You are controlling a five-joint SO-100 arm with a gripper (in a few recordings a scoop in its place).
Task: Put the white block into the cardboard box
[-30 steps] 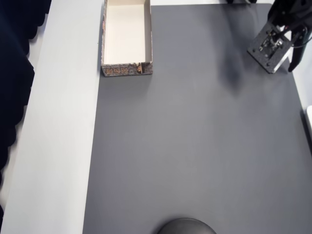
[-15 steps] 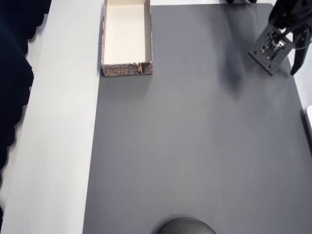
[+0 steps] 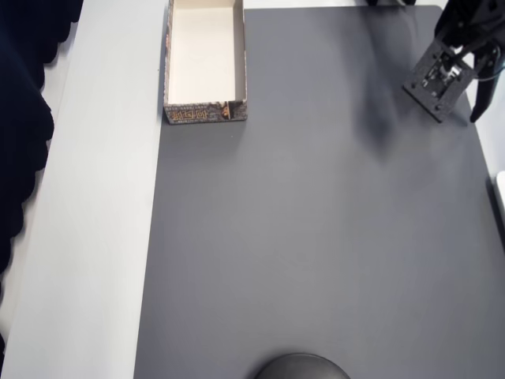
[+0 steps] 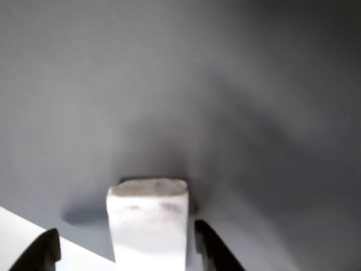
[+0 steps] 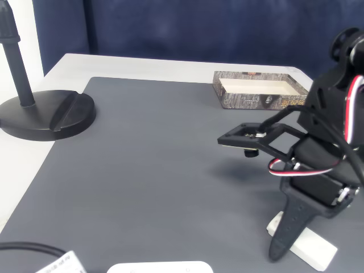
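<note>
The white block (image 4: 148, 223) lies on the grey mat near the mat's edge, in the wrist view between my two black fingers. The left finger (image 4: 42, 251) stands clear of it and the right finger (image 4: 211, 248) is close beside it. My gripper (image 4: 127, 248) is open and astride the block. In the fixed view the block (image 5: 310, 247) lies at the lower right with my gripper (image 5: 280, 243) pointing down at it. The cardboard box (image 3: 205, 63) stands in the far top-left corner of the overhead view, its cream inside bare; the fixed view shows the box (image 5: 259, 91) behind the arm.
A black round stand base (image 5: 45, 114) sits at the left of the mat, also seen at the bottom of the overhead view as a dark stand base (image 3: 300, 367). A white strip of table (image 3: 95, 205) runs along the mat. A flat white object (image 5: 159, 267) lies at the front edge.
The arm has barely moved at the top right of the overhead view. The box has not moved.
</note>
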